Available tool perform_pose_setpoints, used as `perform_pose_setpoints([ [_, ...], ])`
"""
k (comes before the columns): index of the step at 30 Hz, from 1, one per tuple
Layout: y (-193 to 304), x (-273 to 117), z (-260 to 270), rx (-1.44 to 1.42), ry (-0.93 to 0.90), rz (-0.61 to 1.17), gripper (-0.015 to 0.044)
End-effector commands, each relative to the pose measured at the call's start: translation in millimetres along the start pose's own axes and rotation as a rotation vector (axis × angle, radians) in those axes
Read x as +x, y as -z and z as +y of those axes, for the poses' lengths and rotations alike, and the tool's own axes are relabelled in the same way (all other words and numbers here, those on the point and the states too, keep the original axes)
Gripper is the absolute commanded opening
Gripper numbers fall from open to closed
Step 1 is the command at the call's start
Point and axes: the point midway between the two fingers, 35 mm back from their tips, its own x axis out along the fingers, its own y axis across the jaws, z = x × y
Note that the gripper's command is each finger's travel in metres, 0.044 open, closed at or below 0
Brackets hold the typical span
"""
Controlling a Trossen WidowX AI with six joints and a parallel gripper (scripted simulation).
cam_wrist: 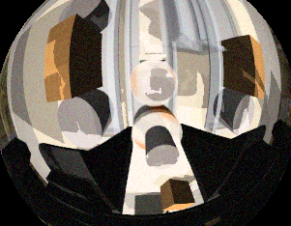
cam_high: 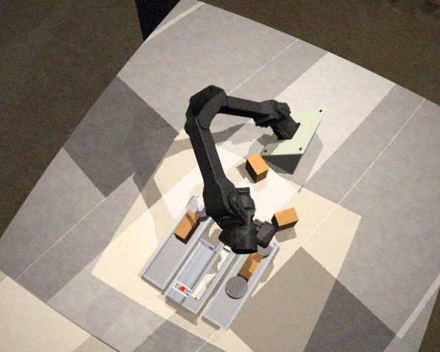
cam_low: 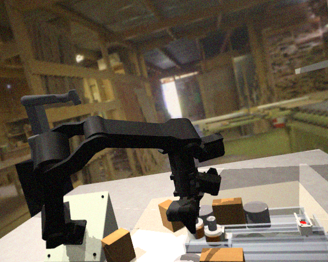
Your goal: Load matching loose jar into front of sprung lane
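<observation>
My gripper (cam_wrist: 156, 130) (cam_low: 196, 229) is shut on a brown jar (cam_wrist: 169, 115) (cam_low: 199, 230) with a white collar and grey knob, at the front end of the sprung lane (cam_high: 194, 305). A matching jar (cam_wrist: 154, 83) (cam_low: 213, 236) stands upright in that lane, just behind the held one. The two look very close together; whether they touch is unclear. A pale pusher plate (cam_low: 227, 233) shows behind the lane jar. The held jar's base and the low front stop are hidden, so I cannot tell whether it stands on the floor. The arm hides both jars in the top view.
Side trays flank the lane. One holds an orange block (cam_high: 249, 266) (cam_low: 228, 212) (cam_wrist: 59, 63) and grey cylinders; the other holds an orange block (cam_high: 187, 226) (cam_wrist: 241, 63) and a cylinder. Two loose orange blocks (cam_high: 257, 166) (cam_high: 285, 218) lie in front. A red-marked slider (cam_high: 179, 287) (cam_low: 303, 220) is at the rear.
</observation>
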Motion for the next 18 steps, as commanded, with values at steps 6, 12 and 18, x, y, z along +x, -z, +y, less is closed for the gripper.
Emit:
perform_pose_setpoints([
  [6, -6.2, 1.7, -2.1, 0.012, 0.011, -0.026, 0.0],
  [12, -6.3, 3.7, -2.1, 0.012, 0.011, -0.026, 0.0],
  [18, -6.0, 5.8, -2.1, 0.012, 0.011, -0.026, 0.0],
])
